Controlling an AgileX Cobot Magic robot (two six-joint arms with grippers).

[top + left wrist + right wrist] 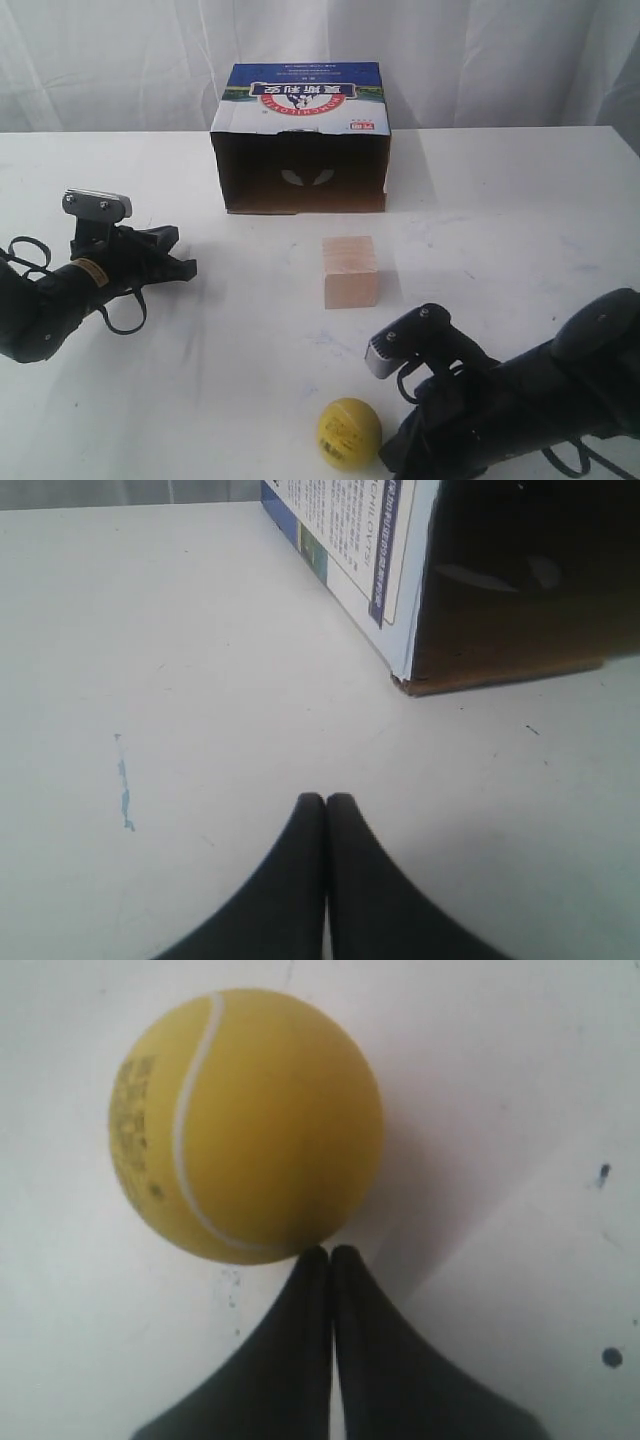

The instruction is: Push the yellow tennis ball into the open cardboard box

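Observation:
The yellow tennis ball (349, 433) rests on the white table near the front edge; up close, the ball (245, 1125) shows a white seam and a printed label. My right gripper (331, 1251) is shut, its tips at the ball's side, touching or nearly so. In the exterior view that right gripper (388, 458) lies just right of the ball. The open cardboard box (302, 140) stands at the back centre, dark mouth facing forward. My left gripper (187, 267) is shut and empty at the left, and the box corner (405, 680) lies ahead of the left gripper (326, 798).
A pale wooden cube (351, 271) stands on the table (500, 210) between the ball and the box mouth. White curtains hang behind the table. A small blue mark (124, 790) stains the table near the left gripper.

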